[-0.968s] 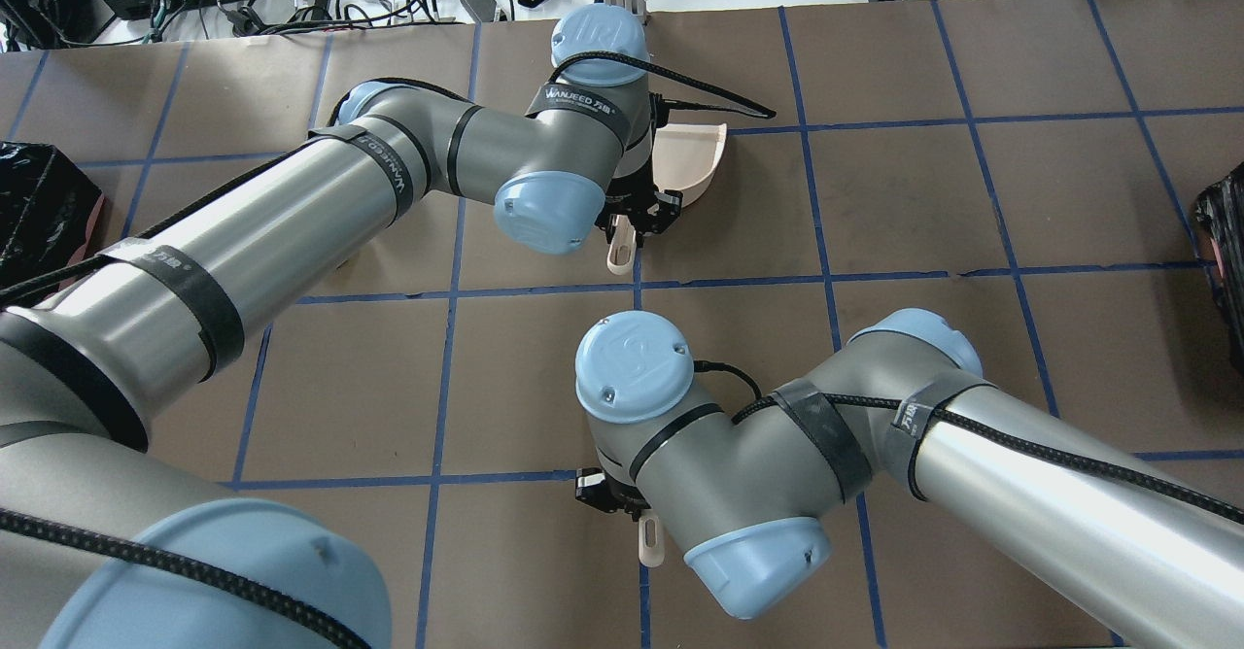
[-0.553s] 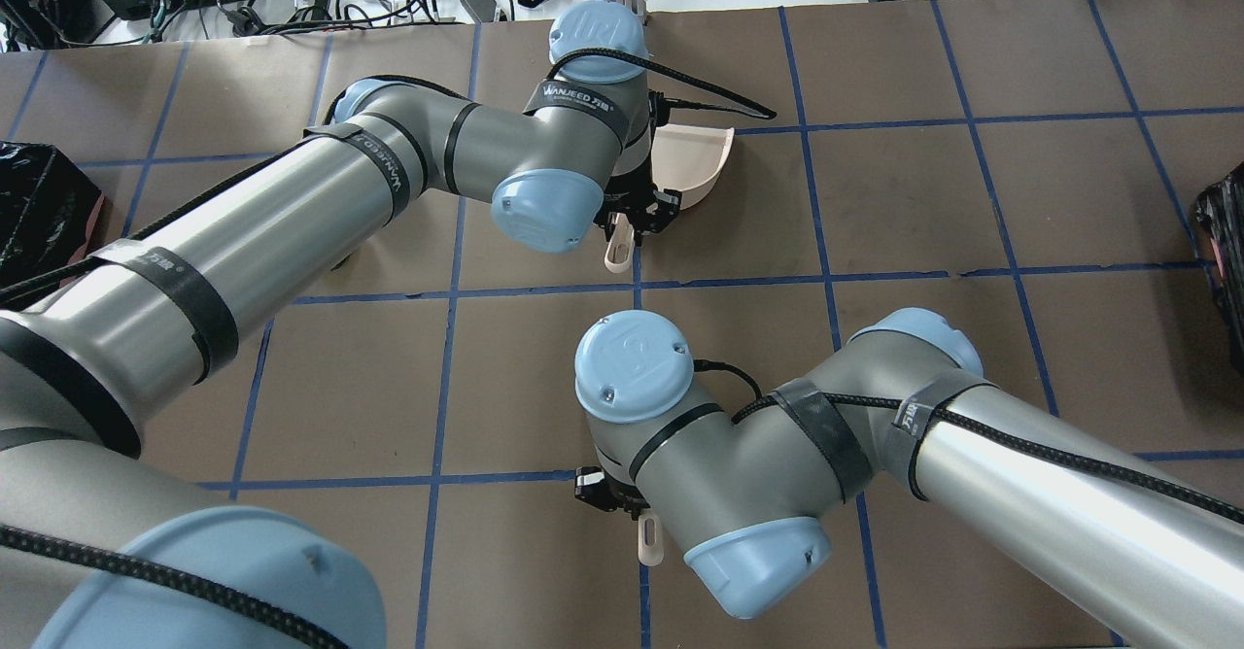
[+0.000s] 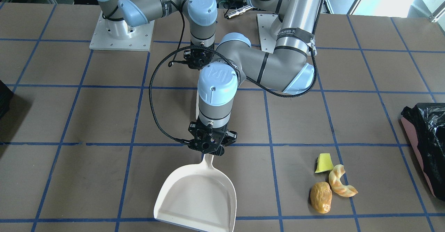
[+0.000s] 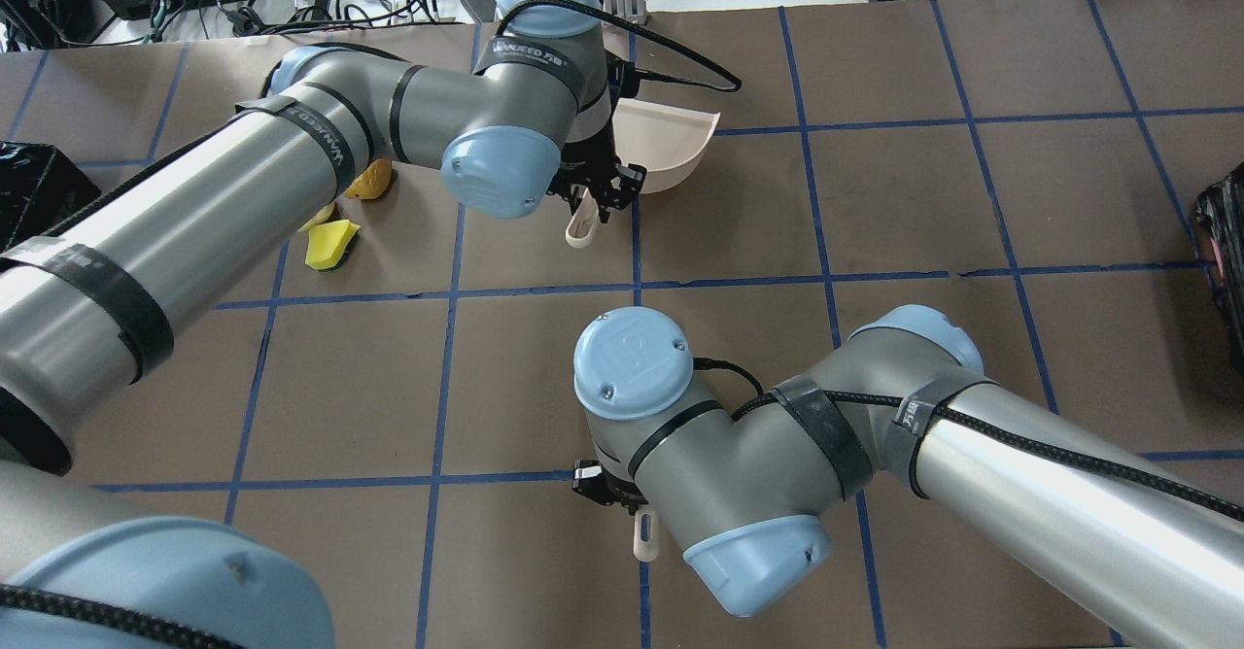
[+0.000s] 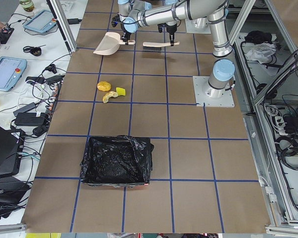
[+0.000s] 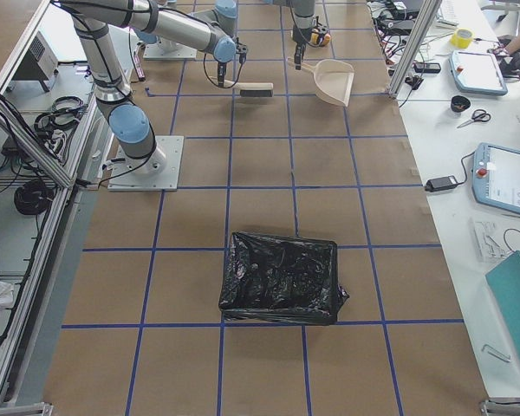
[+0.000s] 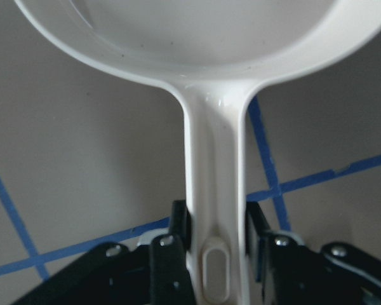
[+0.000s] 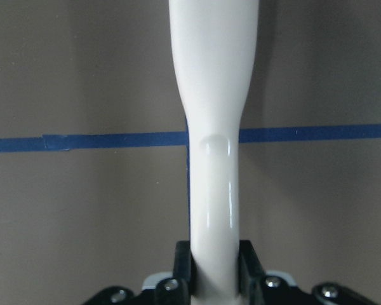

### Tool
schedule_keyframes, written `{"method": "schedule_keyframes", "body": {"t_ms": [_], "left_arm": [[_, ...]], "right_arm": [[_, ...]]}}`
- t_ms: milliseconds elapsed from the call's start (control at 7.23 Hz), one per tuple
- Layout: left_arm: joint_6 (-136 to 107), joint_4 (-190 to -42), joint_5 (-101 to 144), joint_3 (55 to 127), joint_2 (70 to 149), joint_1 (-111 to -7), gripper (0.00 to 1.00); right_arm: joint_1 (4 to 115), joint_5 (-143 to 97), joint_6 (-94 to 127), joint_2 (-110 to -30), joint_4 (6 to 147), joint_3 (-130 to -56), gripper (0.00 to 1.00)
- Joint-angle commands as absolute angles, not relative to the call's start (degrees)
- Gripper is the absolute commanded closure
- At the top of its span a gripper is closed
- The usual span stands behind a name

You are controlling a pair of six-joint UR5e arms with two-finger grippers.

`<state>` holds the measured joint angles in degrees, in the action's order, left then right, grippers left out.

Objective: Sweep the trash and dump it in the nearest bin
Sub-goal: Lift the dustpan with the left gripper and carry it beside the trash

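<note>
My left gripper [image 7: 217, 222] clamps white plastic dustpan [image 3: 198, 193], right gripper [image 8: 214, 257] clenches white-handled brush [image 8: 213, 95]. Yellow wedge [image 3: 324, 162], golden croissant [image 3: 339, 185] & brown lump [image 3: 321, 197] unswept. Dump into black-bagged pink bin [image 3: 429, 131] pending.

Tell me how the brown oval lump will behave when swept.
Its rounded shape suggests the brown oval lump will likely roll rather than slide. It lies close beside the croissant piece, so a push may nudge that too.
</note>
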<state>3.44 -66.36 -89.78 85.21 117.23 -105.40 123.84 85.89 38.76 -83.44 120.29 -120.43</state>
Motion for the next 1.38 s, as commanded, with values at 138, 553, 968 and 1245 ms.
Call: {"method": "schedule_keyframes", "body": {"t_ms": [138, 553, 968, 1245], "left_arm": [[23.1, -72.8, -91.7, 84.2, 113.4, -96.4, 1.00], [39.6, -74.3, -97.0, 84.4, 111.0, -88.7, 1.00], [62.7, -73.6, -99.0, 84.6, 109.9, -79.4, 1.00], [78.9, -73.5, -99.0, 84.3, 109.9, -72.5, 1.00]], "right_arm": [[123.8, 86.1, 51.0, -83.0, 120.7, -116.5, 0.97], [123.7, 87.1, 56.1, -80.0, 119.3, -109.7, 1.00], [123.1, 86.8, 58.7, -73.5, 108.4, -96.3, 1.00], [123.1, 86.0, 60.8, -69.5, 106.2, -90.2, 1.00]]}}
